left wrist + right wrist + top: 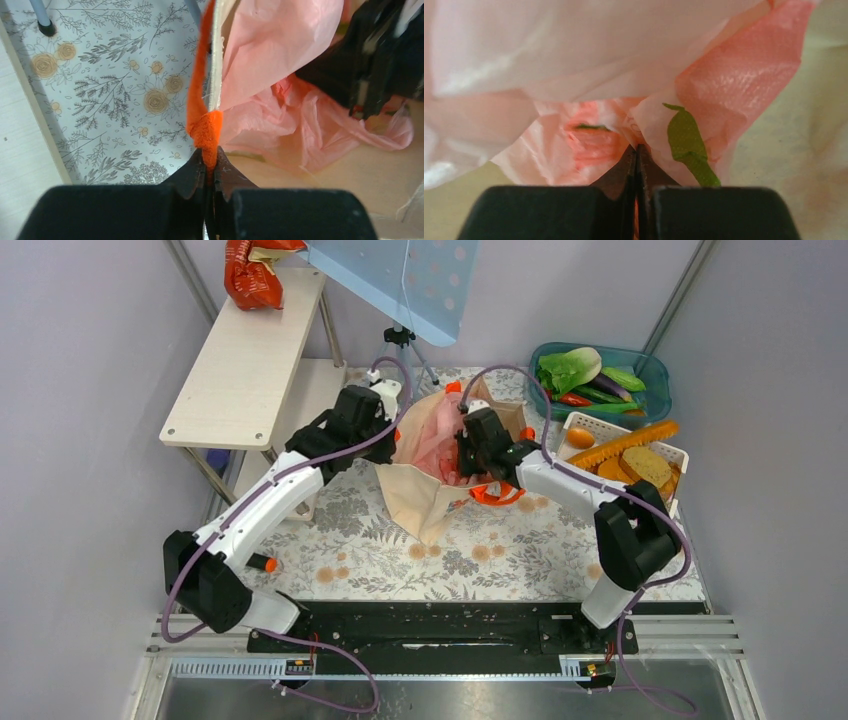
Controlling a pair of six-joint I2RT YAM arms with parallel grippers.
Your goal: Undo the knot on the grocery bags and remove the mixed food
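- The pink bag point(432, 436) sits inside the beige tote point(420, 502) at the middle of the floral worktop point(480, 560).
- Left end effector point(210, 162): fingers pressed together, pinching the tote's orange handle point(206, 131) at its rim.
- Right end effector point(638, 152): fingers pressed together on the pink bag's crinkled plastic, a green scrap point(686, 142) just beside them.
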